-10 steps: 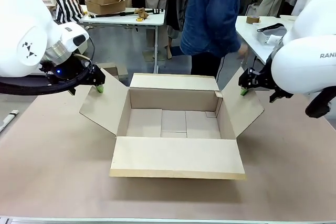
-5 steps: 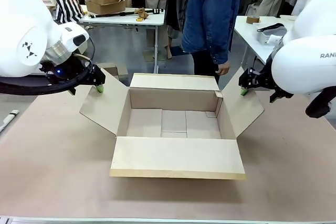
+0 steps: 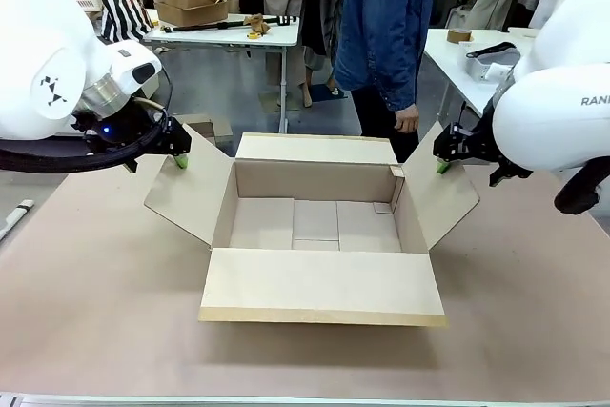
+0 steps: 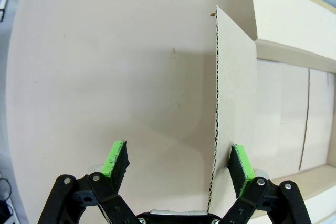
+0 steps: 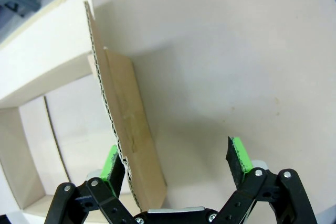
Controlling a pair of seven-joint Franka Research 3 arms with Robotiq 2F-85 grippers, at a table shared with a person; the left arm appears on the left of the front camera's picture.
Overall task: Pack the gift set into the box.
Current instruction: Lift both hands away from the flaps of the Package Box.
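Person (image 3: 386,26) has shifted; left hand (image 4: 178,156) and right hand (image 5: 176,158) stay spread astride box (image 3: 322,285) flaps.

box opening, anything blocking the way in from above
Nothing visible does. The box is open, all four flaps folded out, its floor bare. The left gripper and right gripper sit open at the side flaps, outside the opening.
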